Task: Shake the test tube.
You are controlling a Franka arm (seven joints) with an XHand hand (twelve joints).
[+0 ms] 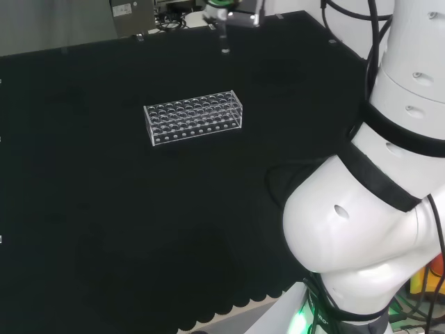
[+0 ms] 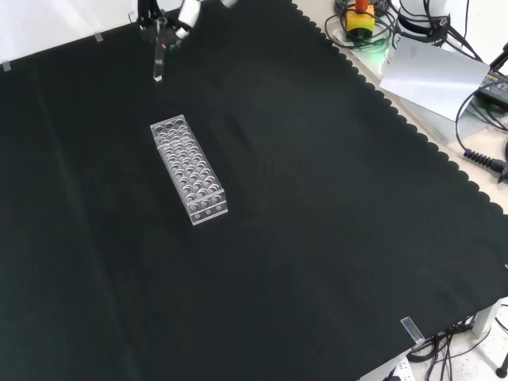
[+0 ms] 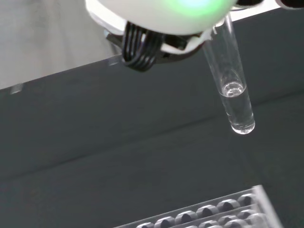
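Note:
A clear test tube (image 3: pixel 232 90) with a little clear liquid at its rounded bottom hangs upright in the air, high above the black cloth. The hand (image 2: pixel 186 14) holds its upper end with curled fingers, at the top left of the front view. In the head view the hand (image 1: pixel 221 10) is at the top edge, and the test tube (image 1: pixel 224 38) hangs below it, beyond the rack. A clear plastic tube rack (image 2: pixel 189 169) with several rows of holes stands on the cloth; the rack (image 1: pixel 195 117) looks empty. The test tube (image 2: pixel 159 63) hangs apart from the rack's far end.
The arm's white links (image 1: pixel 375 209) take up the right of the head view. Off the cloth at the front view's upper right lie a yellow box with a red button (image 2: pixel 361 17), a grey sheet (image 2: pixel 432 75) and cables (image 2: pixel 484 159). The cloth's scalloped edge (image 2: pixel 413 119) runs diagonally there.

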